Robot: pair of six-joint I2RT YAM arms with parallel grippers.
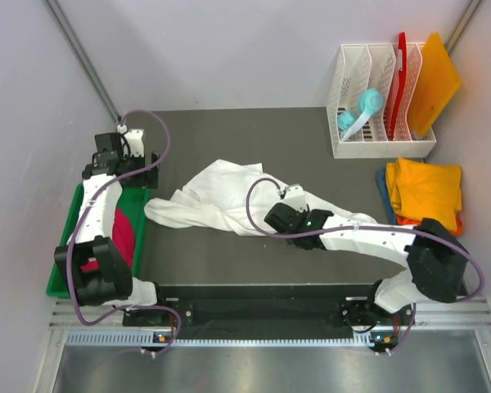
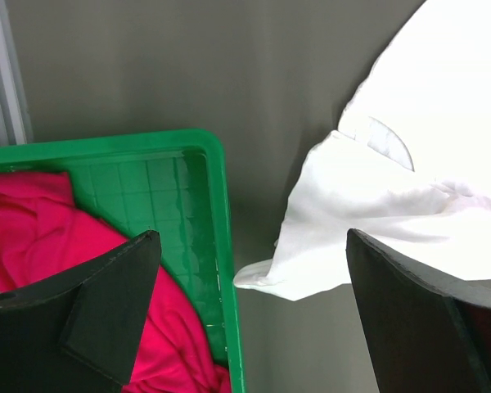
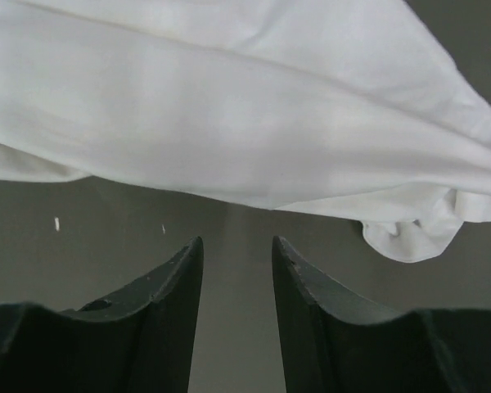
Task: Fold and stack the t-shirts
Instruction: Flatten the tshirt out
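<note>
White t-shirt (image 1: 217, 196) lies crumpled in the middle of the table (image 1: 311, 147), its edge just ahead of the right hand (image 3: 237, 247), which stands narrowly apart on nothing and should, I judge, reach under that edge before pinching, while the left hand (image 2: 252, 239) hangs spread wide above the green bin (image 2: 214, 151).

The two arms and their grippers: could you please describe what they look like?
Both the left arm and right arm have white link shells with black joint housings, and a purple cable loops along each. The left gripper and right gripper have matte black, wedge-shaped fingers tapering to blunt tips.
</note>
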